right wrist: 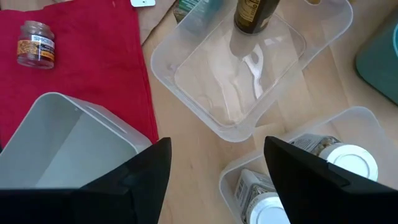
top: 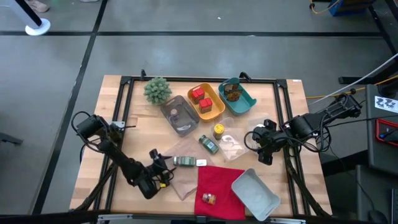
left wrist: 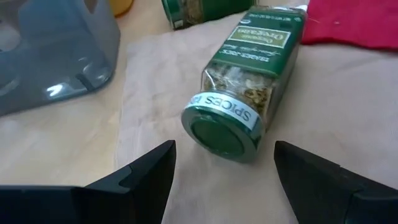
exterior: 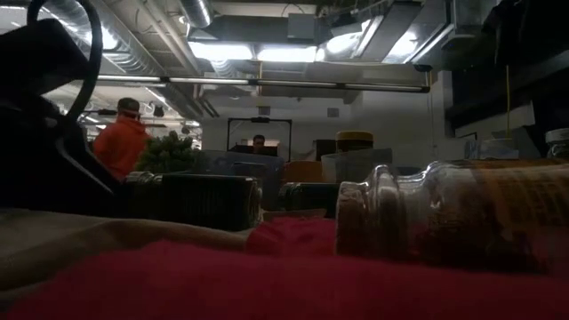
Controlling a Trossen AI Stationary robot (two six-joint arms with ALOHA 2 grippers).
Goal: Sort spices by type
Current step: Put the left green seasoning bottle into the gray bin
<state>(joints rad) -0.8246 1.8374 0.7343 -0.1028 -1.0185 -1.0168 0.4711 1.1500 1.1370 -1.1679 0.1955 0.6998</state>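
Note:
A green-capped jar of dried herbs lies on its side on a beige cloth, its cap toward my left gripper. That gripper is open, a finger on either side just short of the cap, touching nothing; it also shows in the high view. My right gripper is open and empty above a clear tray holding two white-capped jars. A brown jar lies on the red cloth. Red tins sit in the orange tray.
A yellow-capped jar and a green jar stand mid-table beside a clear tray holding a white utensil-like piece. A grey tray, a teal tray with brown jars and a spiky plant stand at the back. A pale tray lies front right.

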